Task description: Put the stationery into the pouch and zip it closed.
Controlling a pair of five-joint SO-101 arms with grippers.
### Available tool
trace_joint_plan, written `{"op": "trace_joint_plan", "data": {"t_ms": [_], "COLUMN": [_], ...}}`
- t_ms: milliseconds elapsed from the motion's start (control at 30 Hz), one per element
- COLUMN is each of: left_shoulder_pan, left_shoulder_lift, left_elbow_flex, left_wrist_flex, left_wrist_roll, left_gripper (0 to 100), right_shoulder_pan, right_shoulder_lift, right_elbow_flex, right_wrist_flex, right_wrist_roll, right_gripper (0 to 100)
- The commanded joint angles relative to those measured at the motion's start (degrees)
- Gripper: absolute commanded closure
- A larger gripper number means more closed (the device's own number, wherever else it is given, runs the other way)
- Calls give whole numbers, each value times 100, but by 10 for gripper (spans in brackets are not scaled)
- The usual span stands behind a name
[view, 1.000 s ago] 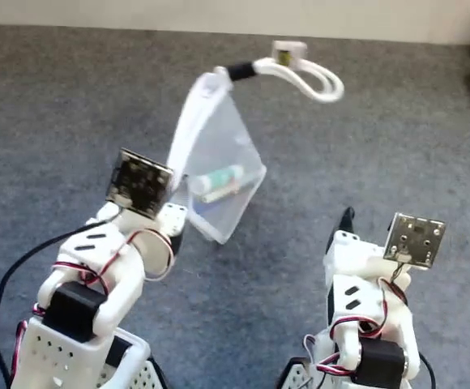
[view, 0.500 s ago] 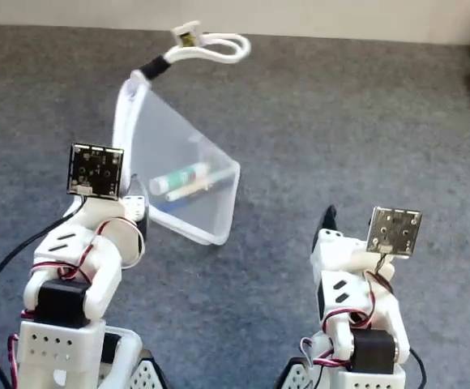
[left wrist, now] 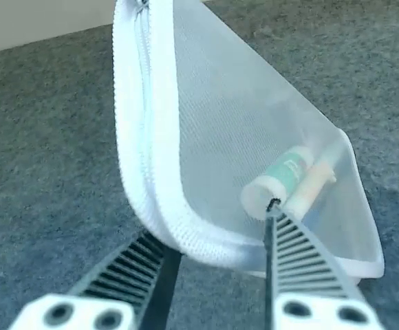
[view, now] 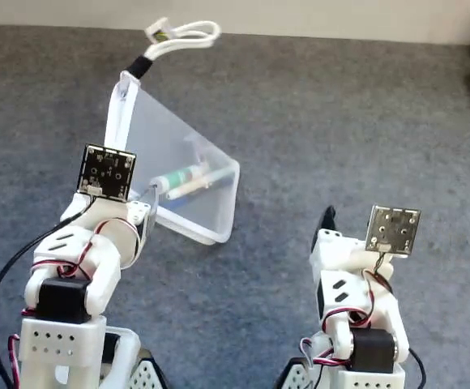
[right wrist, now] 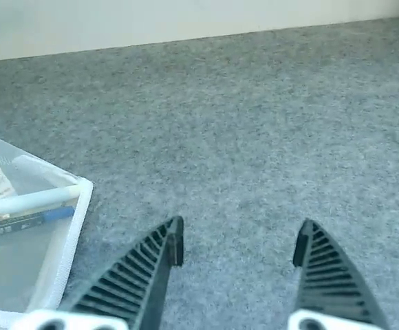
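- Grip: left gripper (left wrist: 219,235) is opening at the near end of the pouch (left wrist: 241,130), with the white zipper band running between its jaws.
- Likely reason for the earlier hold: pinching the band end kept the pouch propped on its long edge and anchored it, so the zip had something to pull against.
- Pouch sits on the grey carpet (view: 340,121) in front of the left arm, tilted up, with its wrist strap (view: 182,34) trailing off the far end.
- Right gripper (right wrist: 241,234) hangs jaws apart and empty over bare carpet, well apart from the pouch. You'd judge it parked out of the way.
- Look of the pouch: translucent white mesh, stiff enough to tent up, with white edging.
- Contents have slid to the low corner: a green-and-white tube (left wrist: 282,180) and a pale stick (left wrist: 314,184) lie side by side, with a blue item (right wrist: 27,220) under them.
- Zipper (left wrist: 143,103) reads closed along the stretch you can see; the end inside the jaws is hidden.
- Judgement: stationery is in, so the task is near done. Check that the zip is fully home.
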Motion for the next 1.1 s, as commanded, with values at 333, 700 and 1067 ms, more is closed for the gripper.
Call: {"op": "trace_joint_plan", "data": {"t_ms": [333,700,1067], "left_shoulder_pan": [31,22,-22], "left_shoulder_lift": [-84,-1569,-3134], "left_elbow_flex": [-1376,-1578,-1420], "left_wrist_flex": [1521,2277,2391], "left_wrist_roll": [-79,-88,-88], "left_gripper": [811,780,784], "right_shoulder_pan": [-48,-48,-48], "right_shoulder_lift": [4,4,-4], "right_elbow_flex": [-31,-31,-31], "right_wrist_flex": [-180,-180,-180], "right_wrist_roll": [70,88,70], "right_gripper": [756,756,756]}}
